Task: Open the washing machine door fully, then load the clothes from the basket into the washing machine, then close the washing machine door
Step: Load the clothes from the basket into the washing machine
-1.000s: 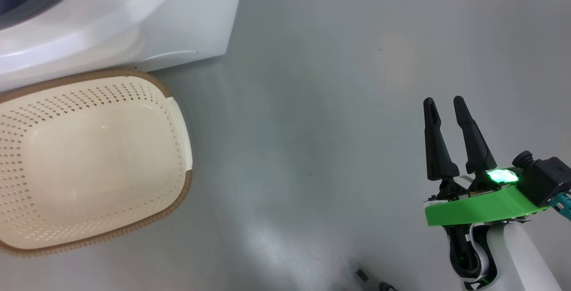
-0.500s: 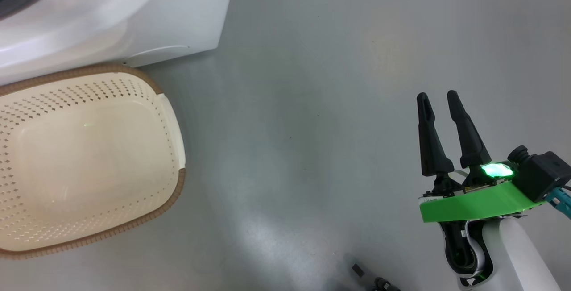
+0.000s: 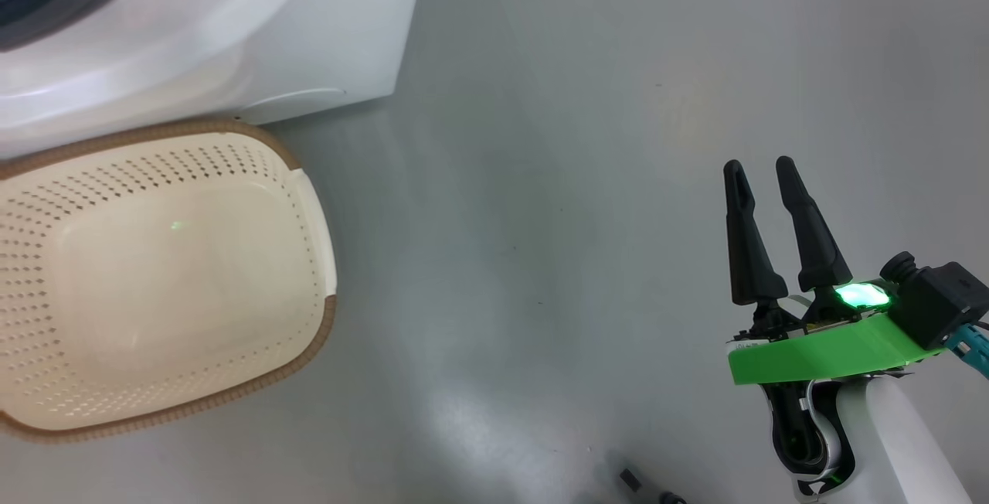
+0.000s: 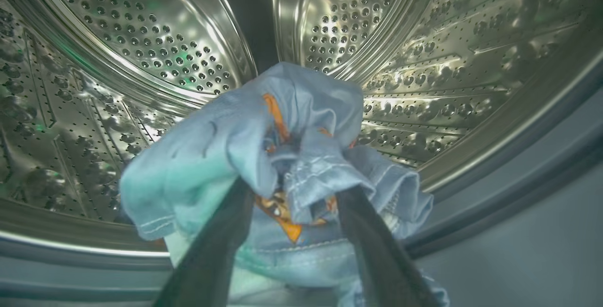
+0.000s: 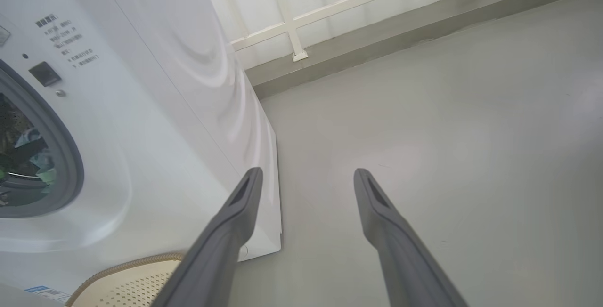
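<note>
Inside the washing machine's (image 3: 232, 40) perforated steel drum (image 4: 424, 62), my left gripper (image 4: 294, 189) stands open. A light-blue garment of the clothes (image 4: 264, 137), printed in brown-orange, is bunched over and between its two spread fingers. The cream basket (image 3: 324, 318) sits on the floor against the washer's front, with nothing in it. My right gripper (image 3: 761, 168) hangs open and empty over bare floor, well to the right of the basket. In the right wrist view the right gripper (image 5: 306, 175) points past the washing machine (image 5: 141, 109) and the basket's corner (image 5: 132, 278). The washing machine door is out of view.
Grey floor (image 3: 541, 179) stretches to the right of the washer. A low step with a white railing (image 5: 292, 29) runs along the back wall. Small dark parts (image 3: 630, 479) lie on the floor at the head view's bottom edge.
The head view has shifted a little, so the basket and washer sit slightly differently in the picture. The right gripper stays open in the same pose.
</note>
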Controlling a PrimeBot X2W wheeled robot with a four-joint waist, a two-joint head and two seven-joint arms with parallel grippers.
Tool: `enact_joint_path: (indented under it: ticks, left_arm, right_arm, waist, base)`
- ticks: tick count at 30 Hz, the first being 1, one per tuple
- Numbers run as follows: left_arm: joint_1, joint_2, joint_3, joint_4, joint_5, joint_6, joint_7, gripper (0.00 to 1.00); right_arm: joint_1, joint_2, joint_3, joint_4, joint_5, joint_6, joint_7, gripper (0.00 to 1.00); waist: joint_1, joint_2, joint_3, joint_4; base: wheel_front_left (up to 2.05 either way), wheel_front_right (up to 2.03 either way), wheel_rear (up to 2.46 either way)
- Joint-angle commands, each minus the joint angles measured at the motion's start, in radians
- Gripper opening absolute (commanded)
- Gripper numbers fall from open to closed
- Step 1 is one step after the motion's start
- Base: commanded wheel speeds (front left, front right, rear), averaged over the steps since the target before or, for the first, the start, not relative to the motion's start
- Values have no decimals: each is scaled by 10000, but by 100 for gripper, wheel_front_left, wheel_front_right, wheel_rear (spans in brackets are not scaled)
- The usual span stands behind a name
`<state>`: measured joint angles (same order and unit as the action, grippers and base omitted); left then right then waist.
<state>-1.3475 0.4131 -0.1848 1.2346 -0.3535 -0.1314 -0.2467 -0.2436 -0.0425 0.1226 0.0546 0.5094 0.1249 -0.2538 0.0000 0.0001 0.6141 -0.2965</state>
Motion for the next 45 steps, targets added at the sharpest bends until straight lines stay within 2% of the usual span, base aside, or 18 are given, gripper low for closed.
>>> enact_joint_path:
  ticks: [1, 6, 13, 20, 29, 37, 45]
  left_arm:
    - [-18, 401, 125, -167, -159, 9, -64, 100]
    - [531, 208, 22, -467, -692, 9, -135, 100]
    - [1717, 91, 301, -2193, -1184, 8, -148, 100]
    - [3428, -166, 1182, -3813, -717, 8, -149, 100]
    - [5513, -987, 2249, -5337, -26, 8, -150, 100]
    - [7094, -1460, 2690, -6244, 549, 8, -150, 100]
    - [8531, -1613, 2914, -6990, 848, 8, -150, 100]
  right_arm:
    - [22, -78, 144, -192, 50, 58, -80, 100]
    - [79, -78, 57, -180, -48, 58, -80, 100]
    - [162, -78, -128, -174, -260, 58, -80, 100]
    - [276, -307, -162, -49, -361, 58, -80, 100]
    - [773, -834, -318, 110, -351, 58, -80, 100]
    - [1225, -1163, -378, 212, -300, 58, -80, 100]
    - [1647, -1369, -445, 286, -211, 58, -80, 100]
  waist:
    - [0, -1, -102, 86]
    - [0, -1, -384, 284]
    - [0, -1, -763, 655]
    - [0, -1, -1497, 981]
    - [0, -1, -2687, 1552]
    - [0, -1, -3559, 1949]
    - [0, -1, -4207, 2207]
  base:
    - [0, 0, 0]
    - [0, 0, 0]
    - [0, 0, 0]
    - [0, 0, 0]
    - [0, 0, 0]
    - [0, 0, 0]
    - [0, 0, 0]
